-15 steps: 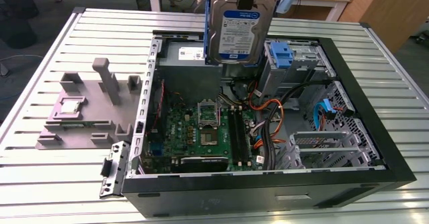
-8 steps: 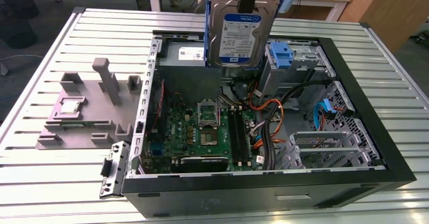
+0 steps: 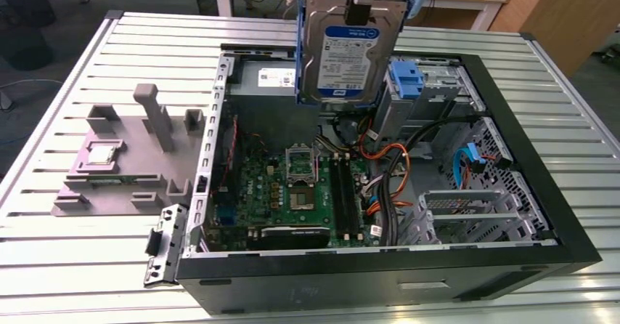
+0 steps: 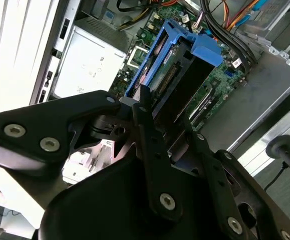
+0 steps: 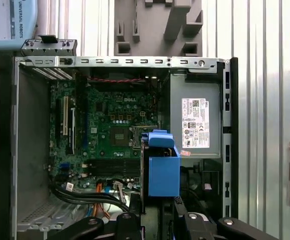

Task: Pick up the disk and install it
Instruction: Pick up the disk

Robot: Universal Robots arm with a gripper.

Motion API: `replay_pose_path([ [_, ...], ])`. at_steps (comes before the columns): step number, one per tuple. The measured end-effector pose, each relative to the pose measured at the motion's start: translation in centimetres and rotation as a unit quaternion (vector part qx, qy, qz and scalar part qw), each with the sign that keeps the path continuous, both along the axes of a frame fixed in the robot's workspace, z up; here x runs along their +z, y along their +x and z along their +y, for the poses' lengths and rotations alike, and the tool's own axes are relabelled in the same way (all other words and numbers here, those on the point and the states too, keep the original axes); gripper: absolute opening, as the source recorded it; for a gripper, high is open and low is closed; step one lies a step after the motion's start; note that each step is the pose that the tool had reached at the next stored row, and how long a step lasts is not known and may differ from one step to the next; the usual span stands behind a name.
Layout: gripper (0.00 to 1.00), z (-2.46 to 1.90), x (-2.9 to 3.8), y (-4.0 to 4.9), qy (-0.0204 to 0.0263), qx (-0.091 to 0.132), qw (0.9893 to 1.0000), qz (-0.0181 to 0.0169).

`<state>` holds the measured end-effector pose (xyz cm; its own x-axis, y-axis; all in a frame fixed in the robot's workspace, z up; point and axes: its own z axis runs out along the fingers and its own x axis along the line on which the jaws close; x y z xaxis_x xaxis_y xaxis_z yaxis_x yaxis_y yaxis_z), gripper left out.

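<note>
The slatted metal tabletop (image 3: pixel 58 266) carries an open black case (image 3: pixel 388 284) lying on its side, with its inner parts facing up. A grey jig (image 3: pixel 145 186) stands on the tabletop just beside the case, toward the exterior view's left.

Inside the case, a green board (image 3: pixel 290 193) covers the floor on the side nearest the jig. A grey box (image 5: pixel 195 90) with a white sticker sits in a far corner. A metal cage (image 3: pixel 465 208) takes up the side toward the exterior view's right, with orange and black cables (image 3: pixel 397 171) running between board and cage.

The disk (image 3: pixel 351 55) hangs upright in the air over the far part of the case. Its label faces the exterior camera and its blue bracket (image 3: pixel 312 19) runs along its sides. In the first wrist view the disk (image 5: pixel 163 170) shows end-on, over the edge of the board next to the box.

The claw (image 3: pixel 364 1) reaches down from above and is clamped narrowly on the disk's upper end. In the second wrist view the claw (image 4: pixel 167 130) has one black finger (image 4: pixel 152 160) pressed on each flat face, with the disk (image 4: pixel 175 75) between them.

A blue holder (image 3: pixel 407 77) sits in the bay just past the disk. A small square chip (image 3: pixel 104 155) lies on the low part of the jig
</note>
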<state>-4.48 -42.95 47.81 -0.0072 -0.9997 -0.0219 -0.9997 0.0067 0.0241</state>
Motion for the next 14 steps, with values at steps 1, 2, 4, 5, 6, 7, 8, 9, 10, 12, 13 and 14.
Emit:
replay_pose_path([
  [1, 0.35, -0.12, 0.00, 0.01, 0.0000, 0.000, 1.0000, 0.0000],
  [2, 0.35, -0.24, -0.01, 0.02, 0.0000, 0.000, 1.0000, 0.0000],
  [4, 0.35, -0.47, -0.01, 0.03, -0.0001, 0.000, 1.0000, 0.0000],
  [5, 0.35, -0.58, -0.01, 0.04, 0.0000, 0.000, 1.0000, 0.0000],
  [6, 0.35, -0.69, -0.01, 0.05, 0.0000, 0.000, 1.0000, 0.0000],
  [7, 0.35, -0.82, -0.02, 0.05, 0.0000, 0.000, 1.0000, 0.0000],
  [8, 0.35, -0.94, -0.02, 0.06, 0.0000, 0.000, 1.0000, 0.0000],
  [9, 0.35, -1.05, -0.02, 0.07, 0.0000, 0.000, 1.0000, 0.0000],
  [10, 0.35, -1.15, -0.02, 0.07, 0.0000, 0.000, 1.0000, 0.0000],
  [12, 0.35, -1.34, -0.03, 0.09, 0.0000, 0.000, 1.0000, 0.0000],
  [13, 0.35, -1.43, -0.03, 0.09, 0.0000, 0.000, 1.0000, 0.0000],
  [14, 0.35, -1.53, -0.03, 0.10, 0.0000, 0.000, 1.0000, 0.0000],
])
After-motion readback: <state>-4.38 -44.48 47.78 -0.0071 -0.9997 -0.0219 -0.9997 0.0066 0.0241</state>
